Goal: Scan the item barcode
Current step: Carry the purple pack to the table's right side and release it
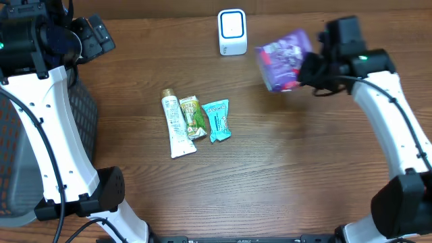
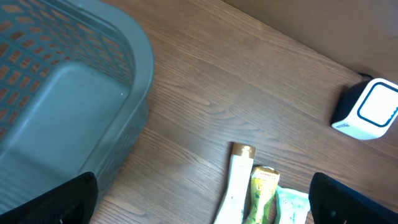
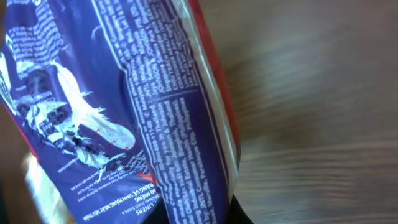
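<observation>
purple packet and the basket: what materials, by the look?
The purple packet looks like glossy plastic film: creases, printed text, sheen along the seam. The basket is probably matte grey-blue moulded plastic: lattice walls, smooth rounded rim.

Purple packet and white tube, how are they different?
The purple packet is held by the right gripper; the white tube lies on the table. The purple packet is wide and glossy; the white tube is long and thin. The purple packet is up by the scanner; the white tube is in the middle of the table. Both are packaged items.
</observation>
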Motion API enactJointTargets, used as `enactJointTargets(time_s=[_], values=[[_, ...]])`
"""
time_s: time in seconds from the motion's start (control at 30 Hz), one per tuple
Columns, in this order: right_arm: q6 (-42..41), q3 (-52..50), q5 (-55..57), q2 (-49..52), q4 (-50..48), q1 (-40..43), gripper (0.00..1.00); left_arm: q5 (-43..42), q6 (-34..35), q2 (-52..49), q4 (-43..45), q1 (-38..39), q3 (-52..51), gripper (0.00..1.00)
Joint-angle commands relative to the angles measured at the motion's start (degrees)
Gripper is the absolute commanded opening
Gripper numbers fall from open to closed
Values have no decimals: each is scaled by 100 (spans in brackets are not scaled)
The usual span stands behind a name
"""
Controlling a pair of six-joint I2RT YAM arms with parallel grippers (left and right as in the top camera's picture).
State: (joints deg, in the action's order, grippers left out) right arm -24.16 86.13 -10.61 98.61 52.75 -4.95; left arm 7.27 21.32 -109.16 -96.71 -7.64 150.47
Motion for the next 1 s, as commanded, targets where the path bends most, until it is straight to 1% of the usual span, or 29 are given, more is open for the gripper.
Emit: enactJointTargets(time_s=[0.0, 0.1, 0.2, 0.3, 0.4, 0.57, 0.6, 0.63, 0.67, 0.7, 0.73, 0.77, 0.8, 0.87, 0.97], values=[[-466, -575, -153, -11, -431, 627, 4, -28, 96, -24, -9, -22, -7, 100], [-758, -1075, -146, -11, -1008, 1163, 4, -28, 96, -24, -9, -22, -7, 100], [-1471, -1493, -146, -11, -1427, 1738, 4, -28, 96, -24, -9, -22, -7, 99], [-1963, -1816, -146, -11, -1729, 2227, 4, -28, 96, -24, -9, -22, -7, 100], [-2240, -2074, -146, -11, -1902, 2603, 4, -28, 96, -24, -9, -22, -7, 99], [-2402, -2354, 74, -11, -1989, 2962, 4, -28, 96, -24, -9, -22, -7, 100], [-2378, -2365, 118, -11, -1961, 2988, 5, -28, 96, -24, -9, -22, -7, 100], [-2253, -2365, 155, -11, -1899, 3003, 13, -28, 96, -24, -9, -22, -7, 100], [-2015, -2365, 133, -13, -1856, 3005, 29, -28, 96, -24, -9, -22, -7, 100], [-1753, -2363, 105, -13, -1810, 3005, 61, -28, 96, -24, -9, -22, -7, 99], [-1537, -2350, 50, -15, -1753, 2999, 84, -28, 96, -24, -9, -22, -7, 100], [-1370, -2337, -7, -15, -1681, 2994, 91, -28, 96, -24, -9, -22, -7, 99], [-1320, -2306, -48, -31, -1593, 2992, 95, -28, 96, -24, -9, -22, -7, 100], [-1196, -2175, -92, -87, -1340, 2992, 98, -28, 96, -24, -9, -22, -7, 100], [-999, -1814, -105, -291, -859, 2938, 99, -28, 96, -24, -9, -22, -7, 100]])
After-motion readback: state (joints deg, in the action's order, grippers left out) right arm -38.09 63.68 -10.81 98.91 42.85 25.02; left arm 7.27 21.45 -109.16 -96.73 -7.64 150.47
